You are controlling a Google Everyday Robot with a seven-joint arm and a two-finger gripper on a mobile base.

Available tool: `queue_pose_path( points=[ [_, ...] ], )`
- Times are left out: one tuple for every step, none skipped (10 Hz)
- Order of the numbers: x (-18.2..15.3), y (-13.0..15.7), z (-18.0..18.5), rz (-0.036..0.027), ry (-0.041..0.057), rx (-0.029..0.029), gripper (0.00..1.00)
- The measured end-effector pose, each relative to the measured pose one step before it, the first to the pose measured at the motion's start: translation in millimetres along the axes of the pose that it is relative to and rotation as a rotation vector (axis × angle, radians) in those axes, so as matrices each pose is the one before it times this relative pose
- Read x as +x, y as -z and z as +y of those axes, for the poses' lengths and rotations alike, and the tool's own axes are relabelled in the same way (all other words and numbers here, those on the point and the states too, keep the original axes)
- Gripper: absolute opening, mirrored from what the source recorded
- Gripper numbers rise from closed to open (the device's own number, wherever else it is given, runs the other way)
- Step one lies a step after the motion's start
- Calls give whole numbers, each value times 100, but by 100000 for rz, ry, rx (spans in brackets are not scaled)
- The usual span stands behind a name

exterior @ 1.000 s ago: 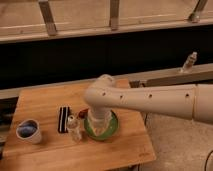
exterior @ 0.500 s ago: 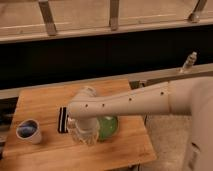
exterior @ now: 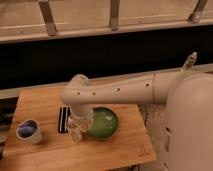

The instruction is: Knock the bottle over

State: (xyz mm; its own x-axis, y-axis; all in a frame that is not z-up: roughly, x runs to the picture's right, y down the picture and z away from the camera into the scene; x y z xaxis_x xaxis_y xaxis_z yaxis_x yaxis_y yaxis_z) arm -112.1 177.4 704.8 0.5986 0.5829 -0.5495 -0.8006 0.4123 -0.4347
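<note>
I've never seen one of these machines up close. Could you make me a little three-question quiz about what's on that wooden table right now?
1. True or false: the end effector is above the table, just left of the green bowl.
2. Which thing stands nearest the table's left edge?
A. the green bowl
B. the blue-and-white cup
C. the dark striped packet
3. Fill in: the clear bottle, seen at the end effector, stands between the dark striped packet and the green ____.

Key
1. True.
2. B.
3. bowl.
</note>
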Motion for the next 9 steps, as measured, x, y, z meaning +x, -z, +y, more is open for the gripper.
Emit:
queue_pose_path(
  points=[
    [-1339, 533, 464, -4486, 1870, -4282, 0],
    [-1614, 273, 759, -4003, 3226, -6035, 0],
    [-938, 61, 1083, -1962, 3396, -3657, 0],
    [-338, 202, 713, -1651, 2216, -2306, 0],
    [-228, 287, 577, -2636, 2402, -2461, 0],
    [-605, 119, 805, -2796, 2667, -3507, 0],
    [-727, -193, 762, -1669, 2005, -2374, 0],
    [-1202, -272, 1176, -2148, 2429, -2566, 0],
    [-769, 387, 315, -2392, -921, 1624, 0]
  ],
)
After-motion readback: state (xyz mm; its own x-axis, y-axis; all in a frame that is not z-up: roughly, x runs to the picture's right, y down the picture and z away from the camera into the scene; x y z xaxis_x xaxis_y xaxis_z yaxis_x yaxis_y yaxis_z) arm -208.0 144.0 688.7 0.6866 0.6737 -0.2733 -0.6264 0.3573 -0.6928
